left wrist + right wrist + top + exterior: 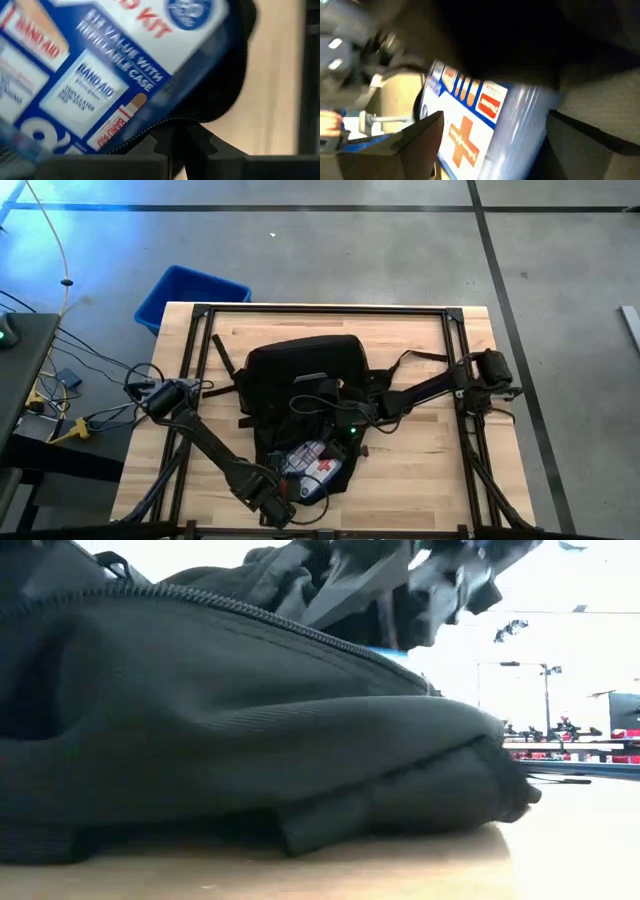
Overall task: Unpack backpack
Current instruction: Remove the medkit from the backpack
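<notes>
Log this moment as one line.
large black fabric backpack open on wooden table | blue-white first-aid kit at opening | left gripper beside kit | right gripper on backpack

the backpack (300, 395) lies in the middle of the desk (420, 460). a first aid kit (308, 463) sits in its opening at the near end. the left claw (278, 508) is at the desk's near edge, just beside that opening. the right claw (345, 420) reaches in from the right over the backpack's middle. a bin (190, 295) stands on the floor behind the desk's far left corner.
</notes>
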